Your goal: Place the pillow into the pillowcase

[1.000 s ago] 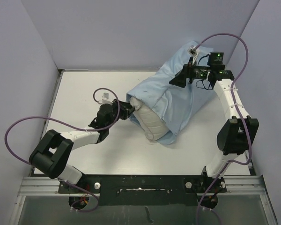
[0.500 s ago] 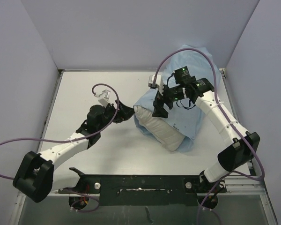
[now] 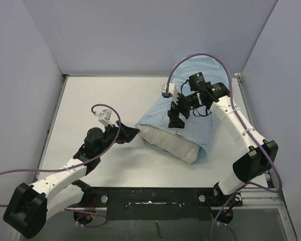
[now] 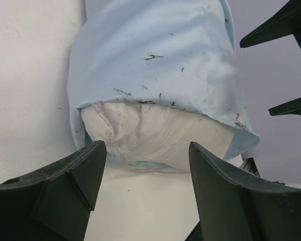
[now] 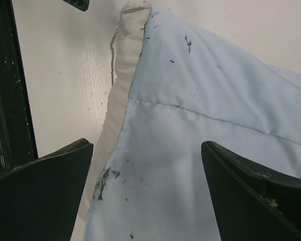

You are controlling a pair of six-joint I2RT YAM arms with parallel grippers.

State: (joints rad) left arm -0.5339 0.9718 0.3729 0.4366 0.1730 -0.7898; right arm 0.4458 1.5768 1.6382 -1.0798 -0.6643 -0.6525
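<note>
The light blue pillowcase [image 3: 190, 108] lies at the table's right middle and covers most of the off-white pillow [image 3: 170, 142], whose near end sticks out of the open end. My left gripper [image 3: 132, 132] is open and empty, just left of the pillow's exposed end, apart from it. In the left wrist view the pillow [image 4: 155, 138] bulges out under the pillowcase edge [image 4: 155, 55]. My right gripper [image 3: 177, 118] is open and empty, above the pillowcase near its open edge. The right wrist view shows the pillowcase [image 5: 210, 150] below the jaws and a strip of pillow [image 5: 121, 95].
The white table [image 3: 100, 95] is walled at the back and both sides. A black rail [image 3: 150, 196] with the arm bases runs along the near edge. Purple cables loop off both arms.
My left gripper has let go of the pillow's end and pulled back to the left. My right gripper came from a little farther back to above the pillowcase opening. The pillowcase now lies flatter.
</note>
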